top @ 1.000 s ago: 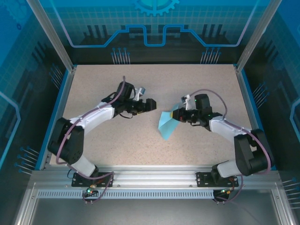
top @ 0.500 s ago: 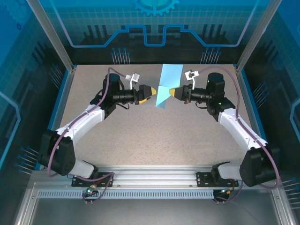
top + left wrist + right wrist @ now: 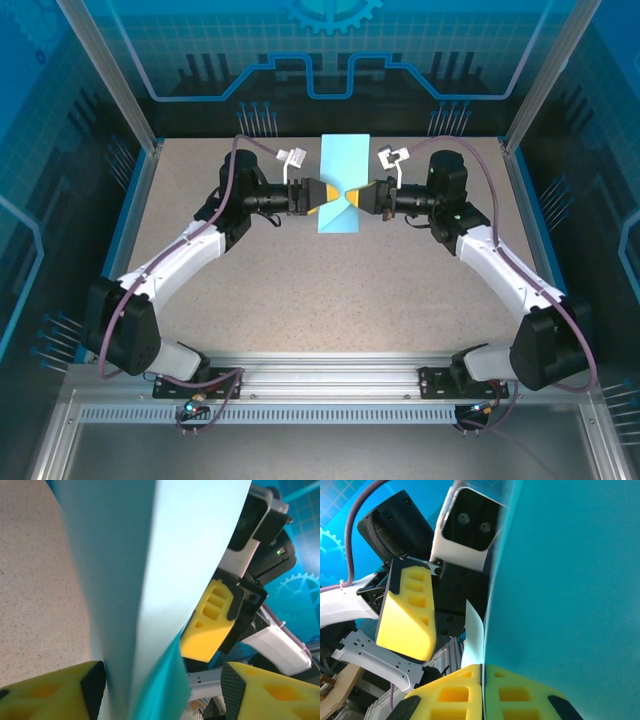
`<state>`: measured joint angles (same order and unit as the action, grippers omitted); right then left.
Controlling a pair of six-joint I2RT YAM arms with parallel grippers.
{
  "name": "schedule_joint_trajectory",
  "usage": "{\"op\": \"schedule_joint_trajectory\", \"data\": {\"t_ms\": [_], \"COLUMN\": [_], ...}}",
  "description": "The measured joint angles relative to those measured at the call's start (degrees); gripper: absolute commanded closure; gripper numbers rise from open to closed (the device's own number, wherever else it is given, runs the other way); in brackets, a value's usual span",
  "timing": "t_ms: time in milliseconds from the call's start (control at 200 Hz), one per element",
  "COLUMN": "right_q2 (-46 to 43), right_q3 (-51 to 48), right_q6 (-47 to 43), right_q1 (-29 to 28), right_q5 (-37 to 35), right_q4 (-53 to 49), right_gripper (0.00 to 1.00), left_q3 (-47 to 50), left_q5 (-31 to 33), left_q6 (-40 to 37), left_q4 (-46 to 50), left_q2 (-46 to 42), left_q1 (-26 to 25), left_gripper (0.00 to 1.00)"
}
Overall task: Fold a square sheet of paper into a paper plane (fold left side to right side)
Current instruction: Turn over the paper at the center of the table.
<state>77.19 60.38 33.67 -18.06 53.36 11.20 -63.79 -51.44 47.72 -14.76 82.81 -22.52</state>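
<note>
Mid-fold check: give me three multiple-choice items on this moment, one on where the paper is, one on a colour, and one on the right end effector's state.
1. Where is the sheet of paper?
A. Flat by the arm bases
B. Between the left end effector and the right end effector, toward the far side of the table
C. Hanging over the table's left edge

2. What colour are the finger pads?
A. Yellow
B. Red
C. White

3. The right end effector is:
A. Wide open, clear of the paper
B. Shut on nothing
C. Shut on the paper

Answers:
1 B, the top view shows the sheet between both tips.
2 A, both wrist views show yellow pads.
3 C, its wrist view shows the pads meeting with the paper's edge between them.
</note>
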Motion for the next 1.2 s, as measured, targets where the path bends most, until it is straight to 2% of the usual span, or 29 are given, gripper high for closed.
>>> {"op": "schedule_joint_trajectory", "data": {"t_ms": [60,165,325,390,530,640,725,765,910,990,1075,1200], "right_q2": [0.0,0.0,0.0,0.0,0.0,-0.3,-1.6,-2.4,-5.9,-6.9,-7.6,-10.1], "right_q3": [0.0,-0.4,-0.7,-0.8,-1.1,-1.4,-1.6,-1.6,-1.4,-1.4,-1.5,-3.2], "right_q6": [0.6,1.3,1.7,1.9,1.6,-0.3,-2.8,-4.1,-9.2,-10.9,-12.2,-11.0], "right_q1": [0.0,0.1,0.1,0.1,0.2,0.9,2.3,3.1,6.3,8.2,10.1,13.5], "right_q5": [-0.4,-0.7,-0.8,-0.9,-1.9,-4.5,-8.5,-10.7,-23.7,-30.9,-37.7,-45.2], "right_q4": [0.4,0.7,0.9,0.9,-0.1,-4.2,-10.0,-13.0,-26.9,-34.1,-40.1,-44.8], "right_gripper": [0.92,0.91,0.89,0.87,0.73,0.58,0.49,0.49,0.4,0.33,0.21,0.07], "left_q3": [-0.3,-0.6,-0.7,-0.7,-0.8,-1.4,-2.7,-3.9,-8.5,-11.1,-13.8,-19.4], "left_q5": [0.1,0.2,0.7,0.8,2.4,5.9,11.4,14.9,28.5,37.3,47.6,63.5], "left_q6": [-0.5,-1.3,-1.8,-2.2,-4.4,-8.0,-12.4,-14.8,-21.9,-24.4,-26.0,-26.9], "left_q4": [0.7,1.9,3.5,4.1,6.9,12.9,20.2,24.5,38.1,44.7,51.5,61.5], "left_q2": [0.0,0.0,0.0,0.0,0.0,-0.1,-0.3,-0.3,0.0,1.3,4.0,11.2], "left_q1": [0.0,0.0,0.0,-0.1,-0.1,-0.5,-2.0,-3.3,-9.1,-12.8,-16.7,-22.7], "left_gripper": [0.57,0.64,0.83,0.86,0.93,0.97,0.98,0.98,1.0,1.0,1.0,1.0]}}
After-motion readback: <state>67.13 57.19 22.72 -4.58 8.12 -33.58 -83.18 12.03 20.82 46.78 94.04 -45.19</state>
